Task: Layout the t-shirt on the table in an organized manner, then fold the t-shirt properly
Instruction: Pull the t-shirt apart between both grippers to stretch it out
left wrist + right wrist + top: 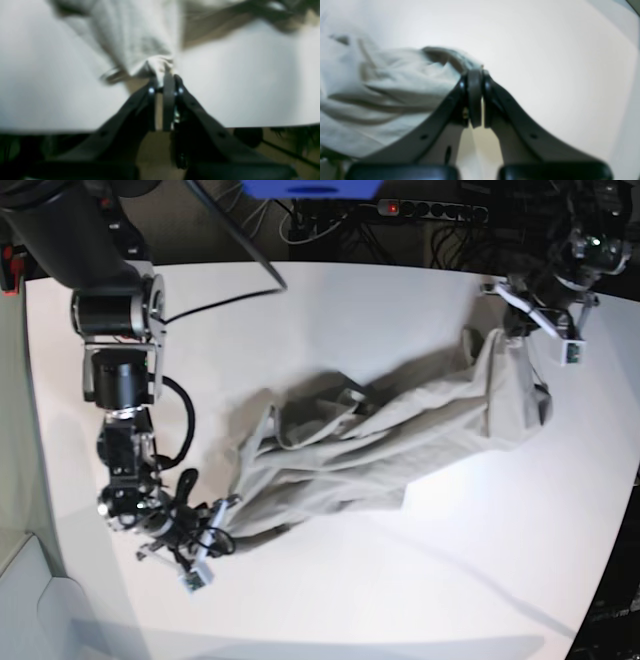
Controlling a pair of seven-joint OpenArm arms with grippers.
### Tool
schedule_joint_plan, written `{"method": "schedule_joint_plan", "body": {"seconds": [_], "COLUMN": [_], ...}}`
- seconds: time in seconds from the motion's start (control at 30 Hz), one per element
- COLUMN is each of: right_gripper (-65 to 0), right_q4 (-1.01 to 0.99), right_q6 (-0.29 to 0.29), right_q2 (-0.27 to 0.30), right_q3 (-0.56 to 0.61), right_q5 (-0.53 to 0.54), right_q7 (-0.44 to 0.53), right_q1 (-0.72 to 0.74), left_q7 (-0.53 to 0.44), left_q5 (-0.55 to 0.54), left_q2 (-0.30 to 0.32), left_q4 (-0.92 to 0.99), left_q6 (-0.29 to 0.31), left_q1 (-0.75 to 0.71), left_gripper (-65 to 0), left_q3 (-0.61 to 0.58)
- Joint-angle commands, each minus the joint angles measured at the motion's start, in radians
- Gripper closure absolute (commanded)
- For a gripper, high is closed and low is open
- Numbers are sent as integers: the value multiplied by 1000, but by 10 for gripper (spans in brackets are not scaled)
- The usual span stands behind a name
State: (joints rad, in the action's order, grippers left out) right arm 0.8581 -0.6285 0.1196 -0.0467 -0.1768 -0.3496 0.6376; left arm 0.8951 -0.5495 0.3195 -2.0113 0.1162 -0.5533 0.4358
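Observation:
The beige t-shirt [400, 435] lies stretched and wrinkled across the white table [400, 310], from lower left to upper right in the base view. My right gripper [222, 515] is raised a little above the table at the shirt's lower-left end, shut on a bunched edge of the t-shirt [402, 82]. In the right wrist view the right gripper [475, 71] has its black jaws closed on the cloth. My left gripper [505, 330] is raised at the far right, shut on a gathered corner of the t-shirt [140, 42], which hangs from it. The left gripper [165, 72] pinches the fabric tip.
Cables and a power strip [430, 210] lie behind the table's far edge. The right arm's cable [240, 290] trails over the tabletop. A blue object [310, 188] sits beyond the back edge. The left gripper is near the table's right edge [625, 510].

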Motion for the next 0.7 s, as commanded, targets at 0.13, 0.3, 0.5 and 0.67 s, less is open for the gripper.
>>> {"method": "schedule_joint_plan", "body": {"seconds": [0.13,0.3,0.5,0.67], "right_gripper": [0,0,0,-1], "right_q4": [22,26,184,448], "right_q6": [23,22,17,17], "right_q2": [98,156,174,96], "right_q3": [-149,-201,-250,-249], "right_q5": [9,10,10,12], "right_q7": [19,-21,-116,-182], "right_q1": [89,135,64,-112], "left_q7": [-18,-11,-9,-9], "left_q5": [-191,-380,-406,-406], "left_q2": [-18,23,39,11], "left_q4": [-19,-18,-16,-6], "left_q6": [-3,-3,-3,-3], "left_q1": [-14,-6,-6,-6], "left_gripper": [-3,-3,-3,-3], "left_q3": [288,461,459,392]}}
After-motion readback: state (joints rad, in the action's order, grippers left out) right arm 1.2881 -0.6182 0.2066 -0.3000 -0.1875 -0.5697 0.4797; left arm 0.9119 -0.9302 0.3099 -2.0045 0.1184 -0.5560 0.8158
